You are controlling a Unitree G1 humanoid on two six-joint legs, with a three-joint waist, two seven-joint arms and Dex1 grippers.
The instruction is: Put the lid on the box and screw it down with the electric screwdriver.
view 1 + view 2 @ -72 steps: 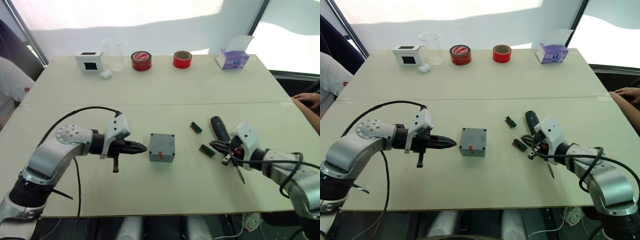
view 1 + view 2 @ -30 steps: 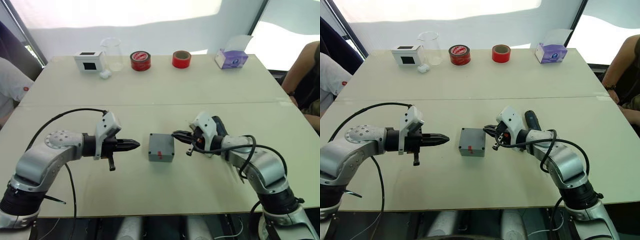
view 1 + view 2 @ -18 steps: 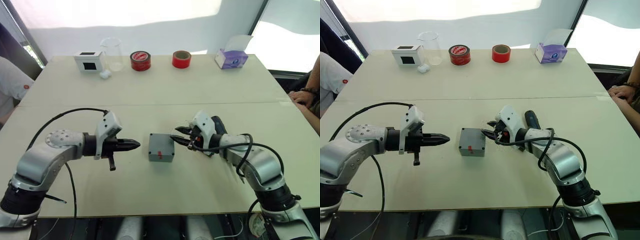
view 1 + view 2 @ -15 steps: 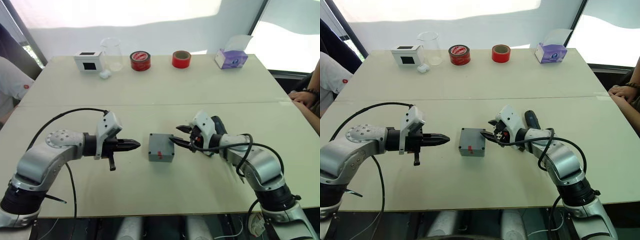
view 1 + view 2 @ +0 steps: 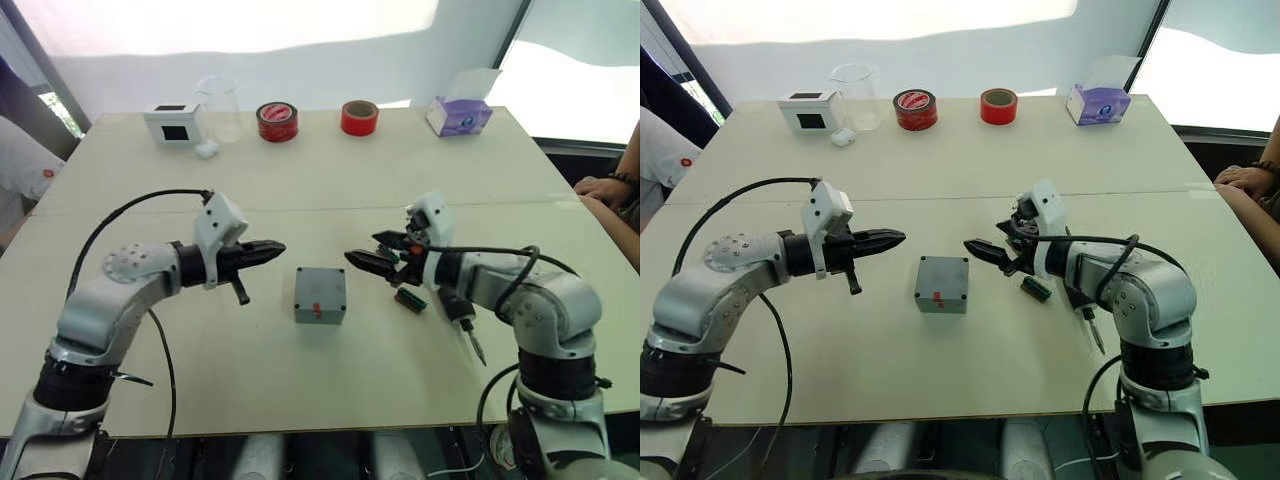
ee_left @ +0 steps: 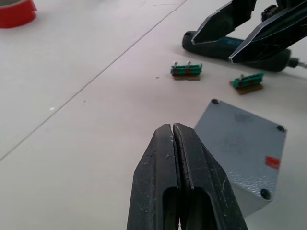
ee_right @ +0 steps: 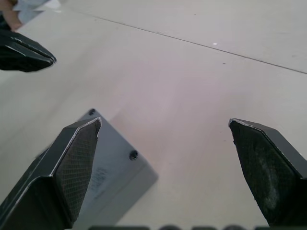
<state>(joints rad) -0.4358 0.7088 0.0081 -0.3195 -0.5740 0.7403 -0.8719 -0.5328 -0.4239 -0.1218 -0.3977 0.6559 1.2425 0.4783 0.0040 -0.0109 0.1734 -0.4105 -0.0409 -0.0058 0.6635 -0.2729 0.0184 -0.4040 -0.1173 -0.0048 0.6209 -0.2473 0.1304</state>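
Observation:
The grey box (image 5: 320, 295) sits mid-table with the lid (image 6: 242, 143) on top of it, its red mark (image 5: 317, 307) facing up and screw holes at the corners. My left gripper (image 5: 278, 245) is shut and empty, its tip pointing at the box from the left and a little short of it. My right gripper (image 5: 362, 248) hovers just right of the box, open and empty, with the box's corner (image 7: 108, 172) below one finger. The dark electric screwdriver (image 5: 458, 308) lies on the table under my right forearm, bit toward the front edge.
Two small green terminal blocks (image 6: 186, 70) (image 6: 247, 80) lie between box and screwdriver. Along the far edge stand a white box with a black screen (image 5: 172, 122), a glass beaker (image 5: 222, 105), two red tape rolls (image 5: 277, 121) (image 5: 359, 117) and a purple tissue box (image 5: 458, 113). A person's hand (image 5: 605, 190) rests at the right.
My right gripper has opened from shut and moved leftward toward the box's right edge. The left gripper has risen slightly and stays shut. The box has not moved.

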